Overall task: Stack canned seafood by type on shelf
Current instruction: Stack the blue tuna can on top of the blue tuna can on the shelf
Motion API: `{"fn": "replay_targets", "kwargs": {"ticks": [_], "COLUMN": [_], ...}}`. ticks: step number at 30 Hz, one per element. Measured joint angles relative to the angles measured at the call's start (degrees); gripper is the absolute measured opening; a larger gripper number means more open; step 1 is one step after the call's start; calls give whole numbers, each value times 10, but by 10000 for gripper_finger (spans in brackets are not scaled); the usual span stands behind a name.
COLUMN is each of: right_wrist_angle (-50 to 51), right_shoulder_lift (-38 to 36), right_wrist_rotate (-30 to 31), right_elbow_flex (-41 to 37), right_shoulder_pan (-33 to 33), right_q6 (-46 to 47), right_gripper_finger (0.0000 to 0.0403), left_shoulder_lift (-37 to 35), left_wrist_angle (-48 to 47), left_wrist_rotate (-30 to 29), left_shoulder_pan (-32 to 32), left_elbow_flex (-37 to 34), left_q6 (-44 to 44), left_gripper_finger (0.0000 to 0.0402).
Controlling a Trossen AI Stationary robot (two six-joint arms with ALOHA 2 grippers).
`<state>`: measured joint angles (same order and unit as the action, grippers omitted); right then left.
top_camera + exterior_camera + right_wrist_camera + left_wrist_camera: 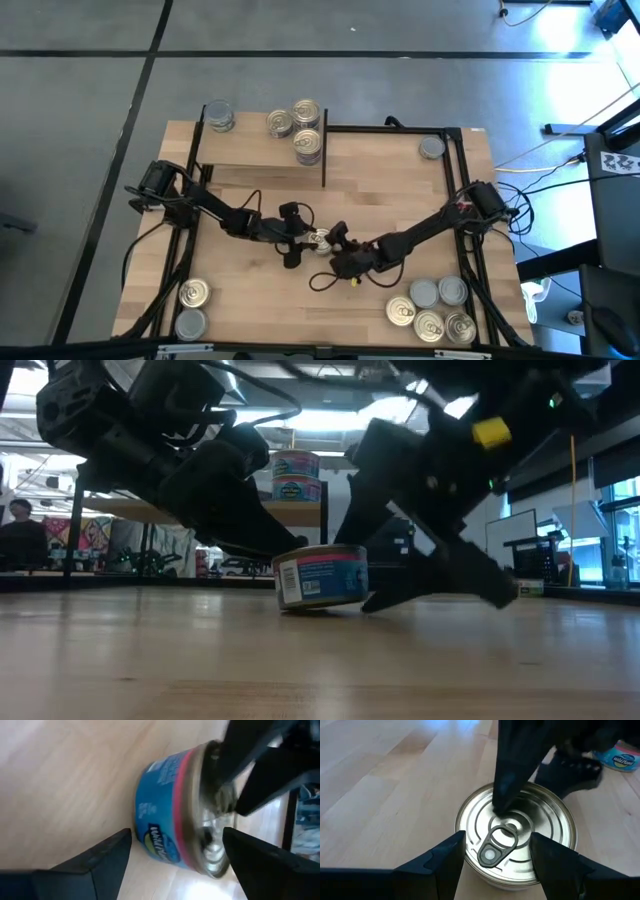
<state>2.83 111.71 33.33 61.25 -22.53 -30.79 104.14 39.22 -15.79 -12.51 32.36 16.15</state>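
Two grippers crowd one tuna tin (319, 240) at mid-table (250, 300), well short of the shelf (260, 150): the left gripper (305, 241) straddles its pull-tab top with fingers closed on the tin, while the right gripper (338, 243), spread, sits at the tin's side, empty. With both so close, a careless closing or lift could knock fingers together, or tip and roll the tin, which already looks slightly tilted in the low view.

Little lettering is showing clearly. A blue tin (619, 759) lying on the table is carrying white script that seems to begin "Wild", the rest unreadable. The centre tin's (321, 576) label is showing small print too fine to read.
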Motion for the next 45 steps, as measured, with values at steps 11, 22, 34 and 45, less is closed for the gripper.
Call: {"fn": "replay_targets", "kwargs": {"ticks": [11, 22, 34, 45], "right_wrist_angle": [-81, -85, -91, -124], "right_shoulder_lift": [44, 45, 41, 32], "right_wrist_rotate": [65, 77, 93, 57], "right_elbow_flex": [1, -1, 0, -2], "right_shoulder_pan": [0, -1, -29, -29], "right_q6": [-95, -53, 33, 97], "right_gripper_finger": [313, 209, 195, 195], "left_shoulder_lift": [1, -9, -130, -138], "left_wrist_angle": [5, 8, -116, -198], "left_wrist_rotate": [6, 4, -41, -154], "left_shoulder_pan": [0, 0, -51, -146], "left_elbow_flex": [-1, -2, -3, 33], "left_q6": [0, 6, -35, -170], "left_gripper_finger": [221, 221, 221, 221]}}
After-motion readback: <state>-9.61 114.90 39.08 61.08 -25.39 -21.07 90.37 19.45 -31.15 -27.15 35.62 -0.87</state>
